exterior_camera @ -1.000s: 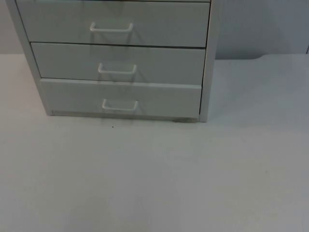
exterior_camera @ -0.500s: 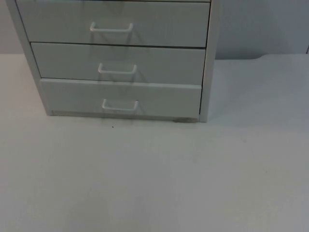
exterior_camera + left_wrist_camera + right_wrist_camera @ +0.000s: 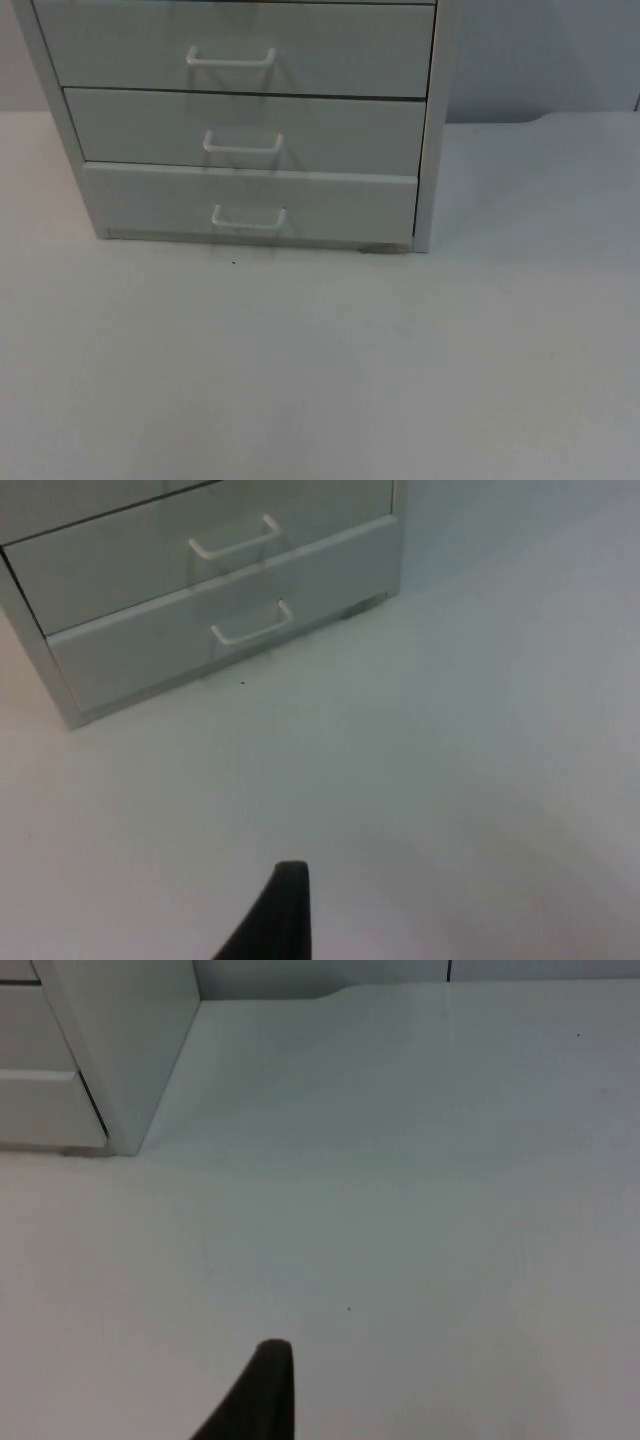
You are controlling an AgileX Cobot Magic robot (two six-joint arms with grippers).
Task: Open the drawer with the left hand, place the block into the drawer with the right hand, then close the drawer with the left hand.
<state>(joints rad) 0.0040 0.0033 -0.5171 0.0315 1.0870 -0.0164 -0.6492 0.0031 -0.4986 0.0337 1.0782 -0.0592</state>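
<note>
A white drawer cabinet (image 3: 240, 120) is set at the far edge of the table (image 3: 320, 380), towards its left side, against the grey partition wall (image 3: 540, 60). Three drawers are seen on its front, the bottom one standing slightly out. The bottom drawer (image 3: 250, 205) is slightly open, its front a little proud of the frame, and a white bow handle (image 3: 249, 219) is fixed at its middle. The middle drawer (image 3: 245, 132) and the top drawer (image 3: 235, 50) above it carry the same kind of handle.

In the left wrist view the left gripper (image 3: 275, 915) is held above the bare table, well apart from the cabinet front; whether it is spread or pressed together cannot be told. In the right wrist view the right gripper (image 3: 260, 1390) is held above the table, well off the cabinet's right side; its state cannot be told either.
</note>
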